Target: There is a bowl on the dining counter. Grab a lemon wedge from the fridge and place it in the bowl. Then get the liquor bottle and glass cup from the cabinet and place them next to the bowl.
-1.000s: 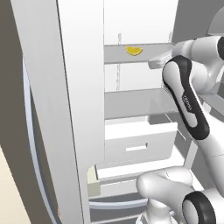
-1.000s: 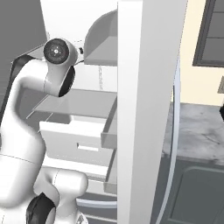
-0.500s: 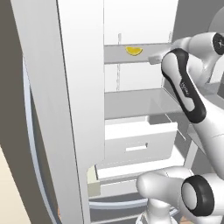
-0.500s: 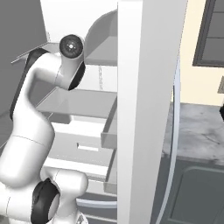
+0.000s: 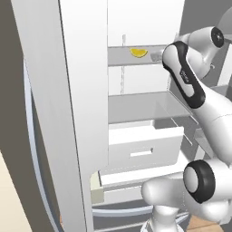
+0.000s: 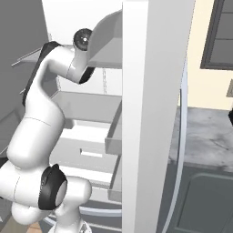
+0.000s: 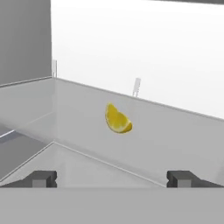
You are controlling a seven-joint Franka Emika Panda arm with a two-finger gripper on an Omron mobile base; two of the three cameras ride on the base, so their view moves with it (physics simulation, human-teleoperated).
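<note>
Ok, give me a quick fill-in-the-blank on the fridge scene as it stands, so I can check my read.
1. The lemon wedge lies on a fridge ____.
2. The gripper has its jaws ____.
3. Ahead of the gripper, the wedge is not yet ____.
4. Below the shelves, the white drawer stands pulled ____.

Missing words: shelf; open; grasped; out

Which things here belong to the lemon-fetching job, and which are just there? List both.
For the job:
- lemon wedge, lying on the upper fridge shelf
- gripper, jaws open, facing the wedge and apart from it

Just there:
- fridge drawer, pulled partly out
- lower shelf
- fridge door, standing open
</note>
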